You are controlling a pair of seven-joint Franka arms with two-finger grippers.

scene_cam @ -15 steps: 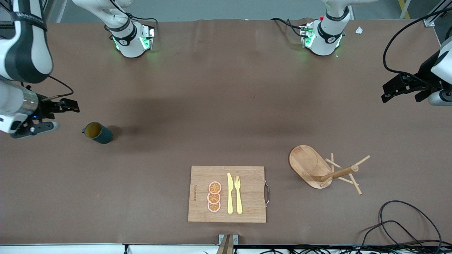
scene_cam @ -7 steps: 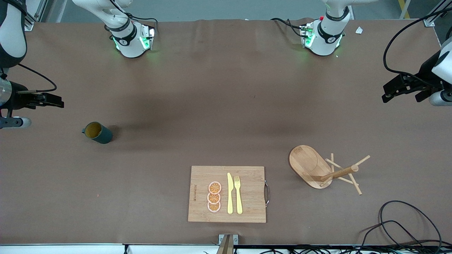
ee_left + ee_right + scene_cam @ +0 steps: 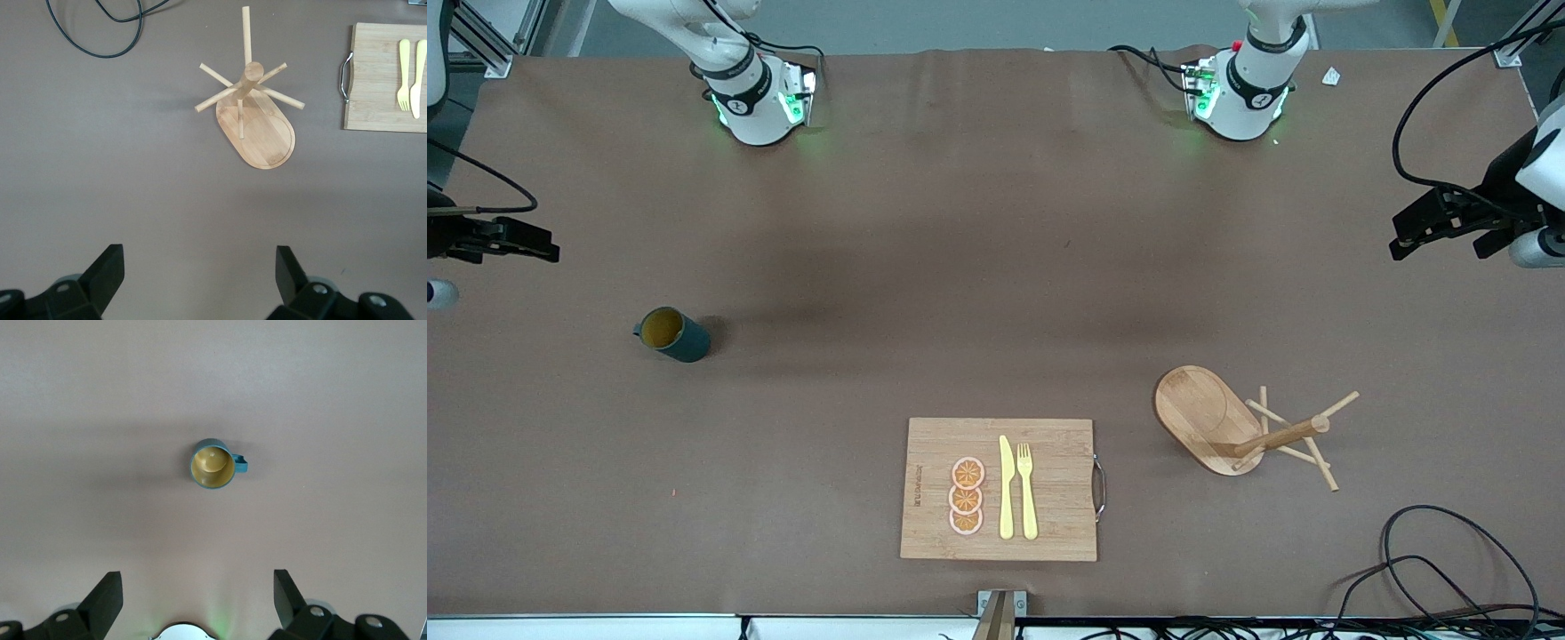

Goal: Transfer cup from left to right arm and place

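Front view shows me the right gripper [image 3: 494, 240] pulled out to the table's edge at the right arm's end, where a second ago it hung close beside the cup [image 3: 673, 333]; its fingers stand wide apart and empty in its wrist view; I judge the cup already set down and the arm retreating; the cup stands upright on the bare table [image 3: 960, 267] toward the right arm's end, mustard inside showing, nothing in it; the left gripper [image 3: 1449, 222] waits over the table's edge at the left arm's end, fingers spread, holding nothing; the wooden board [image 3: 1049, 533], nearer the camera, carries orange slices [image 3: 966, 496], a knife [image 3: 1006, 487] and a fork [image 3: 1027, 489]; the mug tree [image 3: 1232, 422] has empty pegs.
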